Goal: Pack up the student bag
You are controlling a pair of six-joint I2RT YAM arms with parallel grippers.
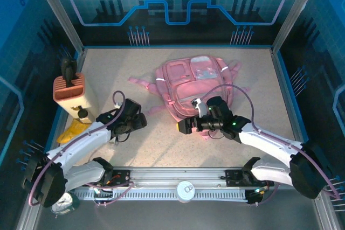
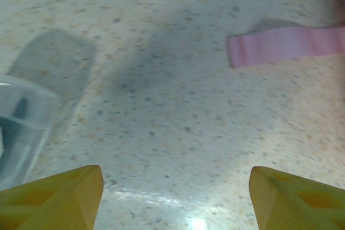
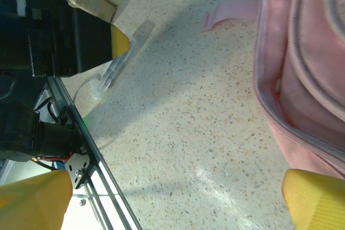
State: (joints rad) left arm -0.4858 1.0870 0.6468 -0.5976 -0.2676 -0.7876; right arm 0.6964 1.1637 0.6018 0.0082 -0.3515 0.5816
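The left gripper [image 1: 141, 122], jaws spread and empty, hangs over bare table [image 1: 161, 146] left of the bag [image 1: 197, 84]. It should probably fetch an item and grip it squarely. The right gripper [image 1: 182, 126], also spread wide and empty, sits at the bag's near edge, well placed to hold the mouth open. The bag lies flat mid-table, long axis near-to-far, mouth seemingly pointing near.

I read: backpack [image 1: 183, 79] soft pink cloth | strap [image 2: 285, 46] woven webbing, matt | table [image 1: 161, 149] smooth, speckled, slightly glossy
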